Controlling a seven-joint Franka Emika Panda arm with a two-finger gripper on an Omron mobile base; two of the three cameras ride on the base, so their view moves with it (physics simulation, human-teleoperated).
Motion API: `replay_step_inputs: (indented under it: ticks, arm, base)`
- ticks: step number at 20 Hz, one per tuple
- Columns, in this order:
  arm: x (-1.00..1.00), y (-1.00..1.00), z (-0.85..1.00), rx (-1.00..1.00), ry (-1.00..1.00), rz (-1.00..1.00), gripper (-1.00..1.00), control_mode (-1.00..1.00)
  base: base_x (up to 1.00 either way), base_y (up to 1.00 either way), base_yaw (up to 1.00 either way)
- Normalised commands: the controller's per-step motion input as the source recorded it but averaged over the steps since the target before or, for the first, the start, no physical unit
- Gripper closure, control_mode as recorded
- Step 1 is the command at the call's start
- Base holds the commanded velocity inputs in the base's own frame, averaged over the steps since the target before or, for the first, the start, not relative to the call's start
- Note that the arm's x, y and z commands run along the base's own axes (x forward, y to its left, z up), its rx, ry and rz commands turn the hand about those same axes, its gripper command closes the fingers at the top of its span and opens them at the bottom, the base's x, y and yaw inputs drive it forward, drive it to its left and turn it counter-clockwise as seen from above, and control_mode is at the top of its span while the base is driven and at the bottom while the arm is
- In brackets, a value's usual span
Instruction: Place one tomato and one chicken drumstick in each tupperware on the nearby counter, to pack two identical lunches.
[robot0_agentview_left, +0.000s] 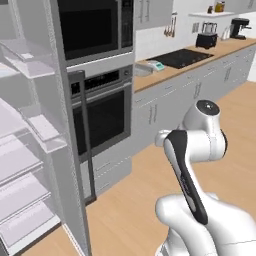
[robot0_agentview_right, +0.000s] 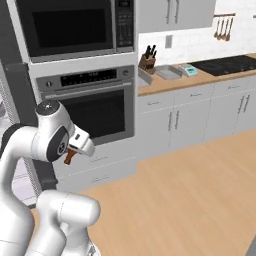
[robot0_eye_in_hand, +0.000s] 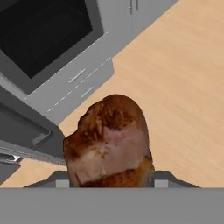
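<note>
The claw grips a lumpy, glossy brown drumstick above the pale wood floor; a flat grey tupperware sits on the tan counter beside the knife block.

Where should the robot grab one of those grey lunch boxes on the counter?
Probably by a long side wall, coming straight down from above. The tupperware is shallow, lies flat on the counter and opens upward, so its low rim is the only thin part that fingers could pinch. First the gripper must let go of the drumstick it holds.
</note>
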Motion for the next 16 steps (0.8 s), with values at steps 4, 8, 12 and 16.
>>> replay_step_inputs:
  ticks: [4, 8, 12, 16]
  arm:
    - [0.00, 0.00, 0.00, 0.00, 0.00, 0.00, 1.00, 1.00]
    - [0.00, 0.00, 0.00, 0.00, 0.00, 0.00, 1.00, 1.00]
    - [0.00, 0.00, 0.00, 0.00, 0.00, 0.00, 1.00, 1.00]
    - [0.00, 0.00, 0.00, 0.00, 0.00, 0.00, 1.00, 1.00]
  base:
    - [1.00, -0.84, 0.00]
    - [1.00, -0.86, 0.01]
    - [1.00, -0.78, 0.06]
    - [1.00, -0.59, 0.13]
